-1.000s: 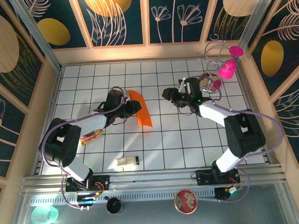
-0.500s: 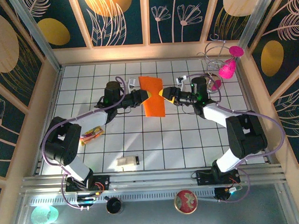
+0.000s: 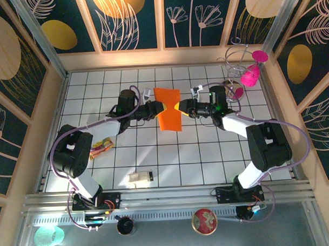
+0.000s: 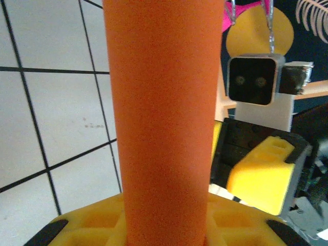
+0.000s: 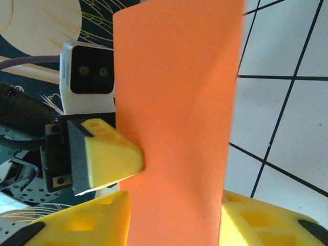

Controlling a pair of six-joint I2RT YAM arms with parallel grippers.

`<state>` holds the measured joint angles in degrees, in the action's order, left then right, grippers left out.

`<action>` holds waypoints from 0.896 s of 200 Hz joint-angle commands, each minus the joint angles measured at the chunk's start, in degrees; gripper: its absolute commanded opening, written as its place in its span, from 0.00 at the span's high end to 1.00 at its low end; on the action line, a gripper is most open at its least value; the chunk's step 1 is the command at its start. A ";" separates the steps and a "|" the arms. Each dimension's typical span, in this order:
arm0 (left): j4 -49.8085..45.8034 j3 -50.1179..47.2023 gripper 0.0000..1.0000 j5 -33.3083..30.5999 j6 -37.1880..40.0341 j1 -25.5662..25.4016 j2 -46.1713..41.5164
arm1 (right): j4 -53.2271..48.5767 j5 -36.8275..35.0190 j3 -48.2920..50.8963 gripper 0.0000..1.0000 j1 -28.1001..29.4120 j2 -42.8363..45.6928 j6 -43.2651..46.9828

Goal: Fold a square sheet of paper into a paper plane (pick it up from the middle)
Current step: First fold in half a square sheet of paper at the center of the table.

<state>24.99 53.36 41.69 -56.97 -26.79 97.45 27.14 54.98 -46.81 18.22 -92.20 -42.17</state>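
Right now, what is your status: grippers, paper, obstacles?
Left gripper shut on orange paper, held up. Right gripper at its opposite edge, grip unclear. Wrapper, beige block lie well apart.

Seen from above, the scene is bright, lit from overhead, and sharp through the middle. Pale streaks of glare cross the white tiled table (image 3: pixel 203 154) near its front, and soft, short shadows lie under the arms. A warm glow falls on the back wall. The straight frame rails lean and bow slightly toward the picture edges. In both wrist views the orange square sheet of paper (image 4: pixel 164 118) sits very close to the lens and looks soft and grainy, while the tiles behind stay fairly crisp.
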 commanded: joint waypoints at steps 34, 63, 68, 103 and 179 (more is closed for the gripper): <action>-1.05 0.66 0.73 -0.58 1.21 -0.19 2.25 | 0.41 -0.05 2.55 0.68 0.65 4.70 1.88; 2.68 -0.08 0.73 1.09 -1.14 -0.12 2.99 | -0.75 -0.56 1.47 0.75 1.67 3.43 2.74; 3.08 -0.14 0.72 1.25 -1.41 -0.19 3.02 | -1.25 -0.80 1.21 0.75 1.93 3.11 2.99; 3.65 -0.35 0.72 1.69 -1.89 -0.13 3.24 | -4.16 -3.13 -0.10 0.77 2.76 0.89 4.78; 2.52 -0.24 0.71 1.46 -1.21 -0.12 3.27 | -6.25 -5.96 -0.09 0.74 2.71 0.79 5.98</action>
<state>26.55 53.52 42.00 -58.17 -26.79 100.14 21.93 50.30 -45.63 20.69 -91.29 -37.56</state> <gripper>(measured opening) 0.288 0.266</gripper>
